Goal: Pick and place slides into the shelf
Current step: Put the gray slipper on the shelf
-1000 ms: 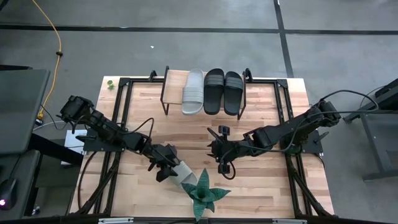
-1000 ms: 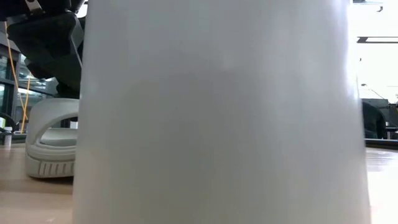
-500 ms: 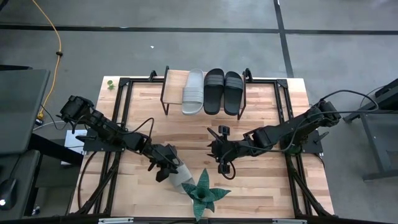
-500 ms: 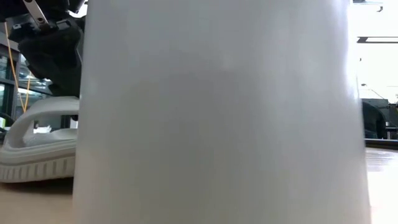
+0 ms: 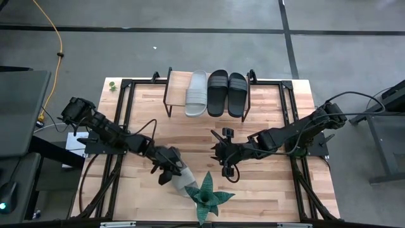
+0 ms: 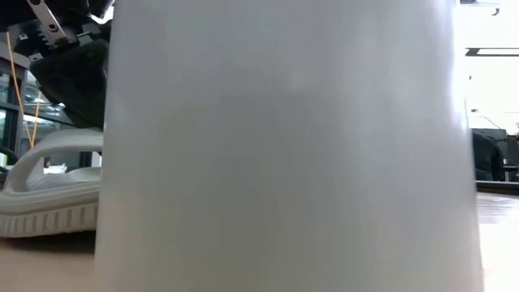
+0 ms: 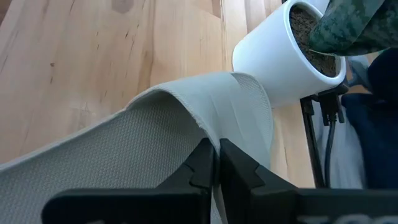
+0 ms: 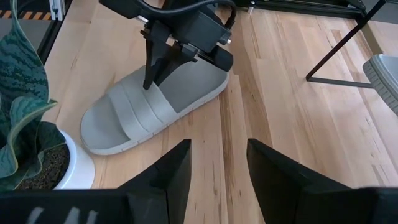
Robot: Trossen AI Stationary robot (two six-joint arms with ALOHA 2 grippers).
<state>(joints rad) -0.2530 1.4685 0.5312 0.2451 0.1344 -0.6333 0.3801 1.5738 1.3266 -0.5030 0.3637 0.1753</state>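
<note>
High view: I'm seeing three slides already sitting on the low wooden-plank shelf (image 5: 174,82). I'm gripping the fourth pale grey-beige ribbed-strap slide (image 8: 152,107) beside the white plant pot (image 7: 280,59); left gripper (image 7: 216,163) clamped on its strap, right gripper (image 8: 217,165) idling mid-table, fingers apart.

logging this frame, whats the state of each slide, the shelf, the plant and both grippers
grey slide on table: flat, strap pinched by left gripper
left gripper: shut on strap edge
right gripper: open, empty, near the grey slide
grey slide on shelf: placed
two black slides: placed side by side
shelf: upright, holds three slides
plant: upright in white pot
</note>
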